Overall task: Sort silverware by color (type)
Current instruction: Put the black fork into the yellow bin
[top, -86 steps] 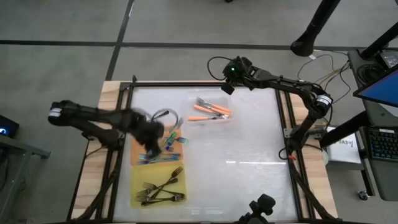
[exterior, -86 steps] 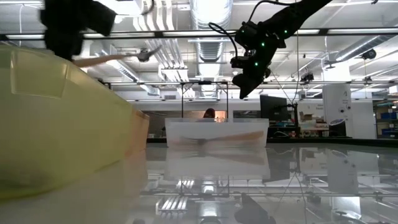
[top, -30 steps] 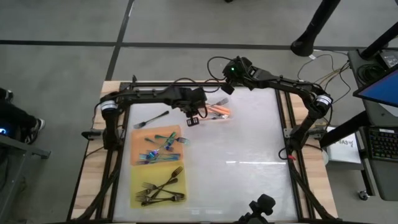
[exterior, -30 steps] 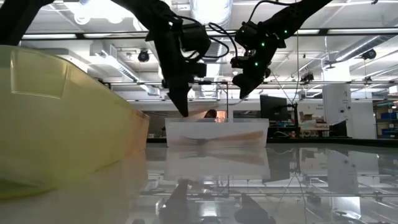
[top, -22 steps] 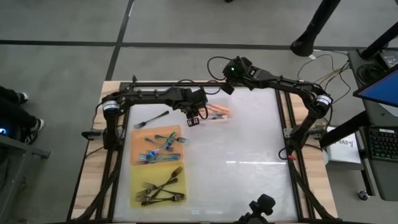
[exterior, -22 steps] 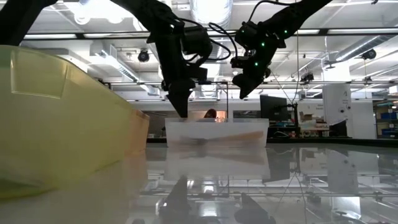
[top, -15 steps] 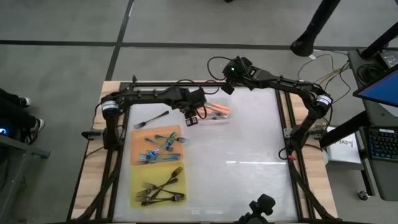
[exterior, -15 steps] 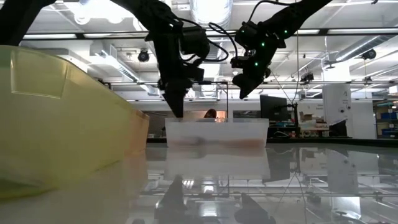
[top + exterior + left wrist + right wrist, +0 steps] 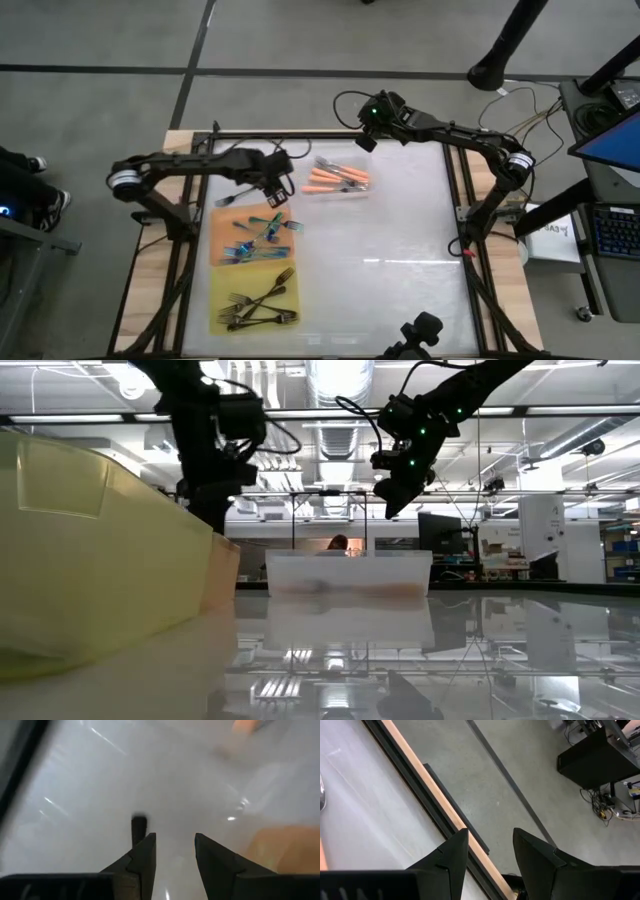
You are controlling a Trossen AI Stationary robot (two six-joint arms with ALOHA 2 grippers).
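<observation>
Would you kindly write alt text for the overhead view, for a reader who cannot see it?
Seen from above, the left gripper hangs open beside an orange bin of teal forks. Black forks lie in a yellow bin, orange forks in a clear tray, and the right gripper waits at the far edge.

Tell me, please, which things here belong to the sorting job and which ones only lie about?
Job: orange-handled forks in the clear tray; teal-handled forks in the orange bin; black forks in the yellow bin; one loose fork near the left hand.
Lying about: keyboard and cables beside the table.
</observation>
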